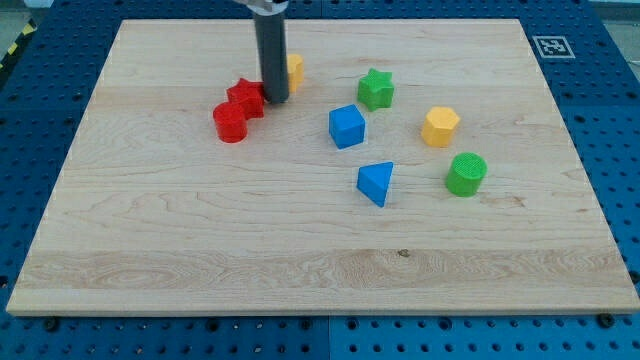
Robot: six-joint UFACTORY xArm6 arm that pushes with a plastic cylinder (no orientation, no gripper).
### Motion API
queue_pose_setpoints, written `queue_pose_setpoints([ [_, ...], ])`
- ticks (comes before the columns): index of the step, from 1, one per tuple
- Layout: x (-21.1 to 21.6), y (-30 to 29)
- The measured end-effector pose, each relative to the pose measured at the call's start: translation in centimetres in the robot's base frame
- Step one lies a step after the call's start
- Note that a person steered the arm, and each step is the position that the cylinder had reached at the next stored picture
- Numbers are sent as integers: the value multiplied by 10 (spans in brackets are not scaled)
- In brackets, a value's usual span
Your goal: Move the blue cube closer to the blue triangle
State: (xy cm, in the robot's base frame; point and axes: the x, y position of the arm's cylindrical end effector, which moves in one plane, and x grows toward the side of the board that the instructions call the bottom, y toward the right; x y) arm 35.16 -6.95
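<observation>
Contents of the wooden board [200, 240], placed relative to the blue cube [347, 127]

1. Blue cube: lies flat on the board, a little above the board's middle, touched by nothing
2. Blue triangle [376, 182]: below the blue cube and slightly to the view's right; near it, with a strip of bare wood between the two
3. Green star [376, 89]: above the blue cube and a little to the view's right, near but apart
4. Yellow hexagon block [440, 127]: to the view's right of the blue cube, level with it, well apart
5. Green cylinder [466, 173]: to the view's right of the blue cube and lower, beyond the yellow hexagon block
6. Red star-like block [245, 98]: to the view's left of the blue cube, slightly higher
7. Red cylinder [230, 122]: to the view's left of the blue cube, about level, touching or just beside the red star-like block
8. Yellow block [294, 69]: above and to the view's left of the blue cube, shape unclear, partly hidden by the rod
9. My tip [274, 99]: plain rod end holding nothing, to the view's left of the blue cube and well apart from it, against the right edge of the red star-like block
</observation>
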Motion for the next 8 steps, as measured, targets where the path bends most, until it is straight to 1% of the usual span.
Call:
queue_pose_setpoints([
  [1,11,-1],
  [3,17,95],
  [4,33,117],
  [6,40,121],
  [8,60,121],
])
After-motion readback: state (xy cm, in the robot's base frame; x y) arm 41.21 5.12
